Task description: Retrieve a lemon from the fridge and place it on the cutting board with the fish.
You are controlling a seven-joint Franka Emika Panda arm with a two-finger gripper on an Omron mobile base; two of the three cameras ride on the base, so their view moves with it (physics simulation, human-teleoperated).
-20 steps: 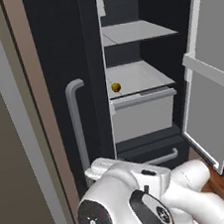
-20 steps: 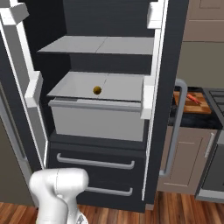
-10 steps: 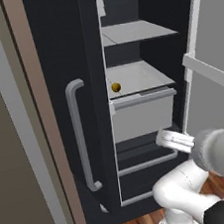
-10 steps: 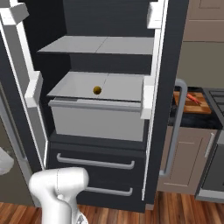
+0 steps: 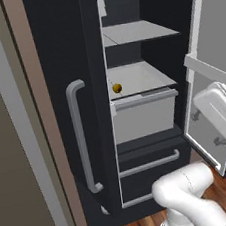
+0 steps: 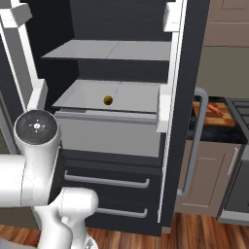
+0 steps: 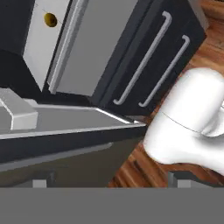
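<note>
The black fridge (image 5: 75, 44) stands open, both doors swung wide. The lemon (image 5: 117, 88), a small yellow-orange ball, lies on the light grey shelf above the inner bin (image 6: 108, 100). In the hand view the lemon (image 7: 50, 19) sits far off at the top left, beyond the fridge's two lower drawers (image 7: 144, 52). My gripper (image 7: 111, 181) is open, at middle height in front of the fridge, its fingertips (image 7: 43, 179) wide apart with nothing between them. On the counter to the right rests the cutting board (image 6: 210, 115), carrying the reddish fish (image 6: 217, 109).
The left fridge door (image 5: 212, 46) with its white shelves hangs open close to my forearm (image 5: 221, 113). The left door's grey bar handle (image 5: 80, 139) is near. Beige cabinets (image 6: 209, 180) and a stove edge (image 6: 240, 146) stand to the right; the floor is wood.
The arm has swung up and to the right, from low in front of the drawers to in front of the open left door. Its round joint now rises at the left of the right base view.
</note>
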